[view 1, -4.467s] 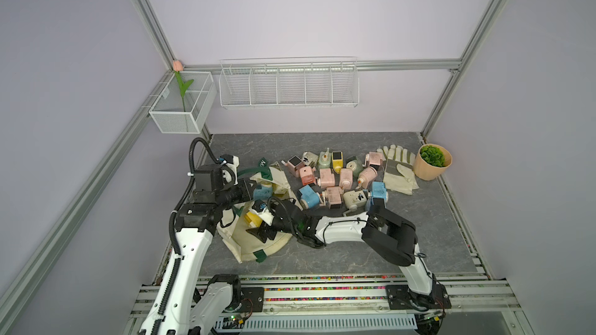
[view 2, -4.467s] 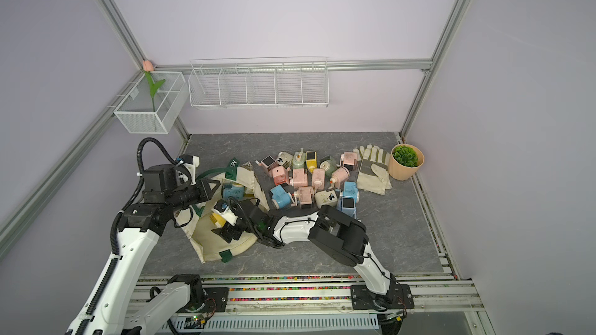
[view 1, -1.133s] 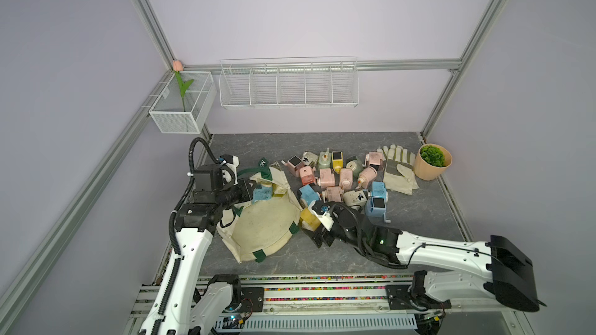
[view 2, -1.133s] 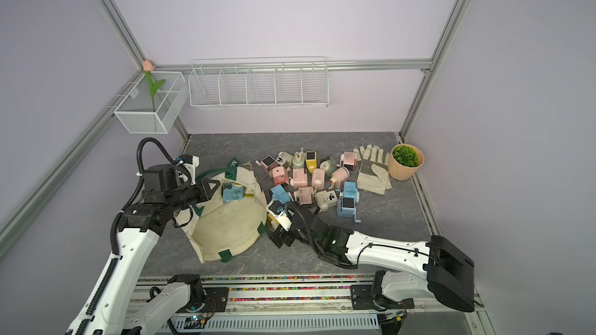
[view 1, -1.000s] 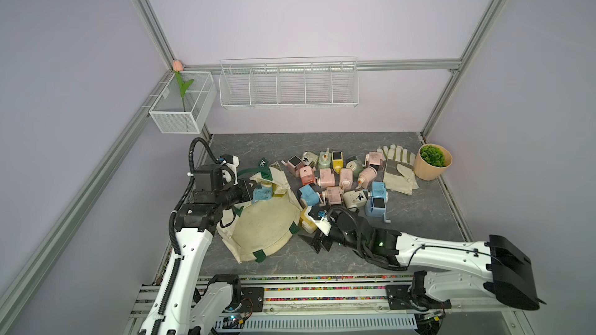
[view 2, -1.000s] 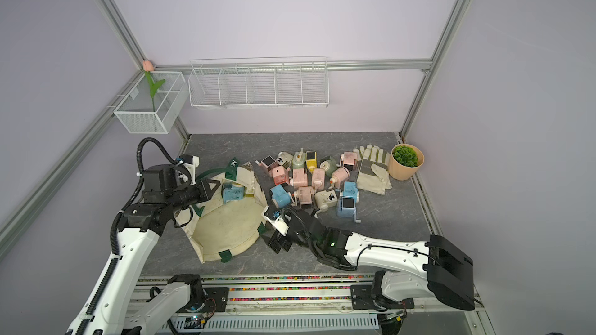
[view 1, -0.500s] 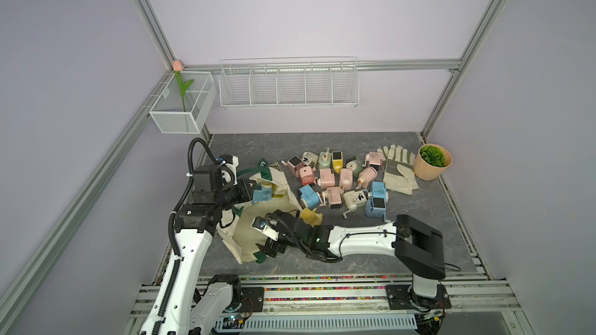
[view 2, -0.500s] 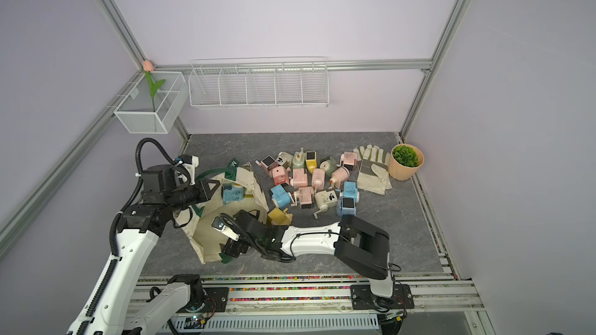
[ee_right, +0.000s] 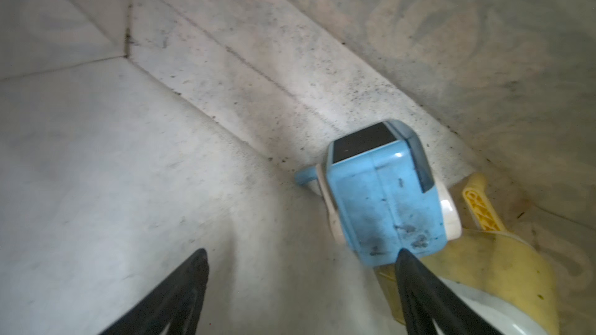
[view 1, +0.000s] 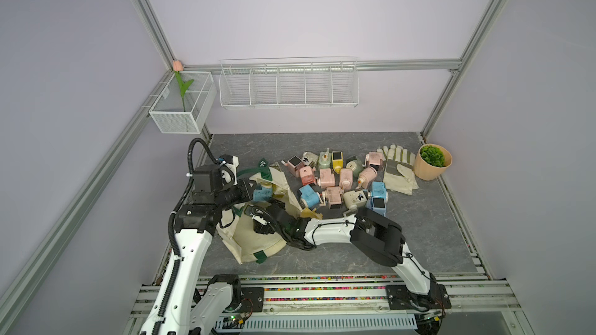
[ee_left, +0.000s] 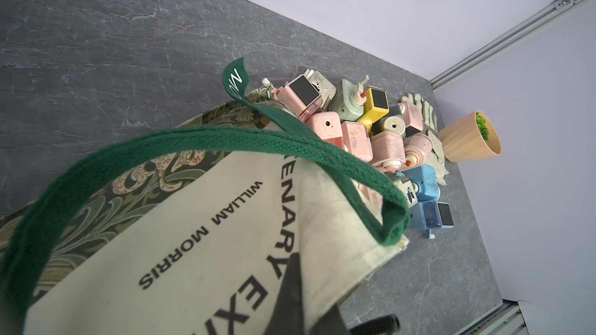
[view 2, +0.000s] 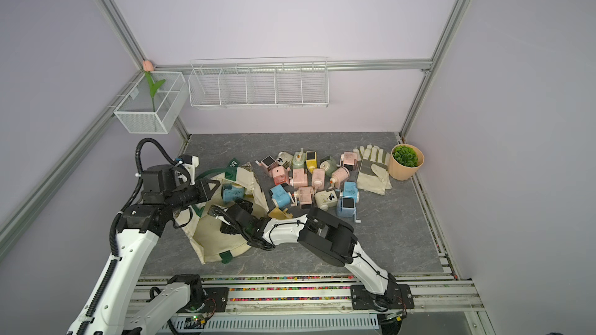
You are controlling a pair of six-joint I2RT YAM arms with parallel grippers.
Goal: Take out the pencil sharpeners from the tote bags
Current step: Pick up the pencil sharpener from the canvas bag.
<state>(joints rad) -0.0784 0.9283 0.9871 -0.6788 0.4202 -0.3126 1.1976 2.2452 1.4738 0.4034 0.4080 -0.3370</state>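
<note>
**Grey surface (view 1: pixel 435 220), tote (view 1: pixel 251 243) held open**

Left fingers (ee_left: pixel 290 294) are clamped on the cream tote's rim, holding its mouth up off the surface. Right fingers (ee_right: pixel 419 288) stand spread inside the tote, just beside a blue sharpener (ee_right: pixel 383 194) resting against a yellow sharpener (ee_right: pixel 503 265). Other pencil sharpeners (view 1: pixel 335 185) lie heaped outside.

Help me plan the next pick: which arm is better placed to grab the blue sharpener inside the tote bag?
Right, likely. The right end effector is open inside the tote bag, a fingertip beside the blue sharpener. The left end effector is shut on the bag's rim, holding it open.
</note>
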